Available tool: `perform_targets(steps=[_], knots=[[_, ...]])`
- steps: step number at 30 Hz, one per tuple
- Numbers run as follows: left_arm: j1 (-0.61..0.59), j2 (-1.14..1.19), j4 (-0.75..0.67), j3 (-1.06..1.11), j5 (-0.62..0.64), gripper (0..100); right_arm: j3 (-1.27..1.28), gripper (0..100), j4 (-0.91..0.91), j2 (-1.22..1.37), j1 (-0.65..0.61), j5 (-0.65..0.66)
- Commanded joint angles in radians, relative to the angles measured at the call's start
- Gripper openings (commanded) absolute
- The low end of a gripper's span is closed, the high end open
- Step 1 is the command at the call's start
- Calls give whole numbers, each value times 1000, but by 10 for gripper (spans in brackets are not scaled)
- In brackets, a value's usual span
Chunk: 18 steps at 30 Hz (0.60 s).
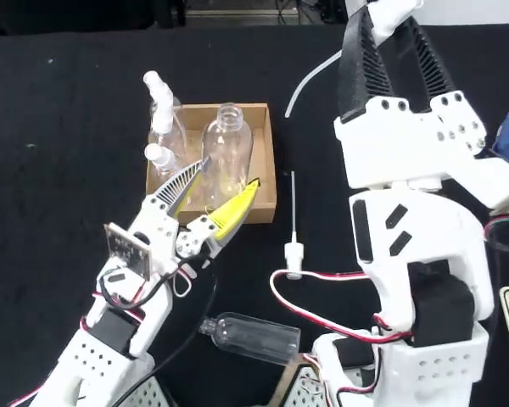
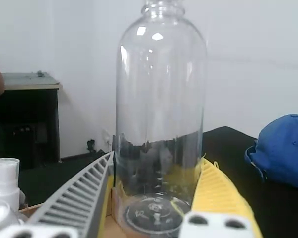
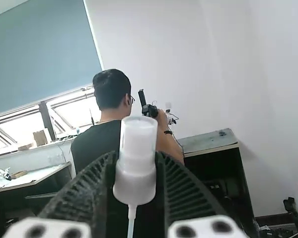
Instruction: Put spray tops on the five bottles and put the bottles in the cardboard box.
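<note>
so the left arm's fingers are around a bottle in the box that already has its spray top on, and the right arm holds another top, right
Not quite. The bottle between the left fingers is uncapped; its neck is open in the left wrist view. It does stand in the cardboard box, and the right fingers hold a spray top.

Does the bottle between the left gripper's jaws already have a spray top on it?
No, the bottle standing in the cardboard box between the jaws of the left gripper has a bare, open neck.
</note>
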Motion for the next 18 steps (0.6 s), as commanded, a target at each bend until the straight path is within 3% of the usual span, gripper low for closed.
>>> perform_targets(steps=[1, 4, 10, 13, 18], knots=[[15, -14, -169, 56, -12, 30, -51, 11, -34, -47, -20, -8], [5, -3, -262, 84, -14, 30, -35, 11, -12, -114, -37, -9], [-15, -11, -132, 87, -11, 30, 24, 11, -9, -229, -152, 0], [-4, -12, -52, 85, -9, 30, 28, 11, -29, -205, -157, -5], [19, -11, -40, 85, -8, 30, 30, 12, -61, -189, -157, 0]])
